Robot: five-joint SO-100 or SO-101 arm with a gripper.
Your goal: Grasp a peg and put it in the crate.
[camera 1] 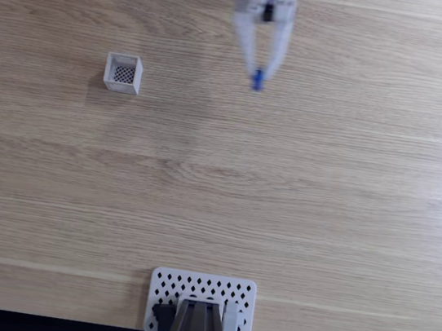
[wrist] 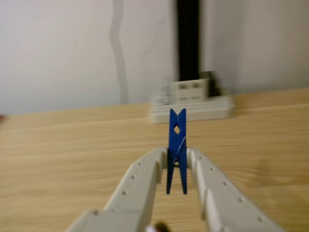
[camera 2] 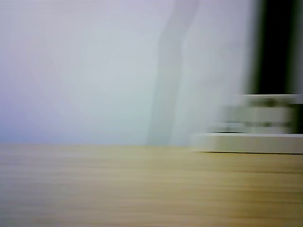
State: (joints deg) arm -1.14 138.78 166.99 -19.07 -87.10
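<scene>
Already the gripper (camera 1: pixel 257 80) pinches the peg (camera 1: pixel 257 78) in the fixed view, well right of the crate (camera 1: pixel 124 73). From the wrist, the peg (wrist: pixel 176 150) stands upright between the fingers. Carrying is in hand; next, I judge, it must travel left over the crate before releasing.

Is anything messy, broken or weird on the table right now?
Nothing stands out. The gripper holds the blue peg upright between its fingers, and the peg looks whole. In the fixed view the little white crate sits upright on the wooden table, apart from the gripper, with nothing spilled. The other view is too blurry to judge.
</scene>
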